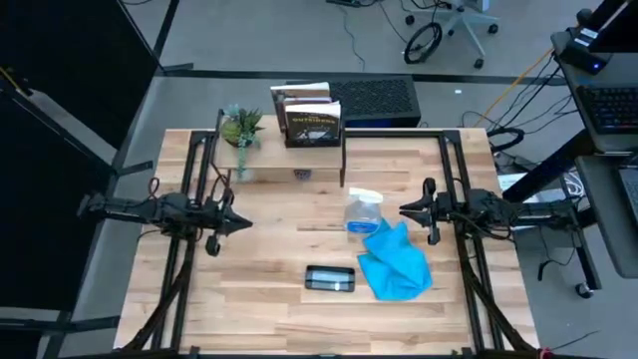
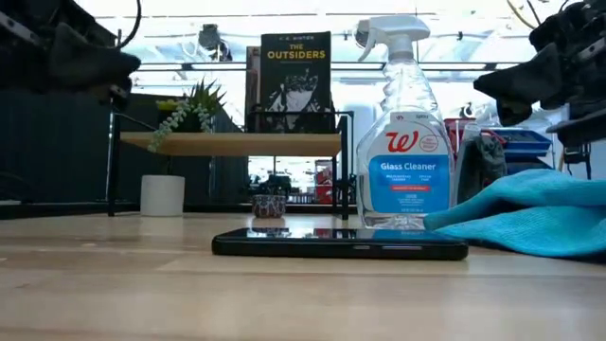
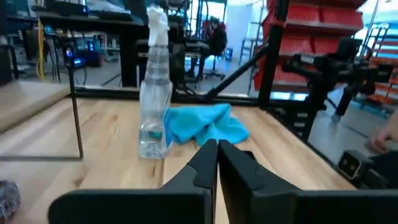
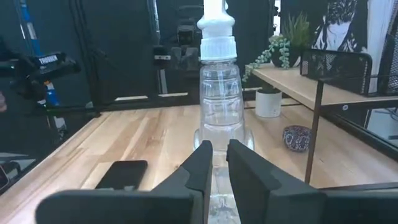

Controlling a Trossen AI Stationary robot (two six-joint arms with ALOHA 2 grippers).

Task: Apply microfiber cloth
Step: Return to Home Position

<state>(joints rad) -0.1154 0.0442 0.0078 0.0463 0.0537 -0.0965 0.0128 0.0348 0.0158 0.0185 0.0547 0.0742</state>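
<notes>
Turquoise microfiber cloth (image 1: 396, 262) lies crumpled on your wooden table (image 1: 249, 299), right of centre and about halfway back in the high view. It sits just beside the black phone (image 1: 330, 279) and seems to touch the spray bottle (image 1: 362, 212). Your left gripper (image 1: 242, 223) and right gripper (image 1: 405, 209) hover well apart, with the spray bottle between them.

Low view: the phone lies flat before the bottle. A shelf (image 2: 237, 144) with a book (image 2: 295, 80) and a plant (image 2: 194, 109) stands behind.

Left wrist view: jaws pressed together, empty.

Right wrist view: jaws nearly closed, holding nothing, with the bottle directly ahead.
</notes>
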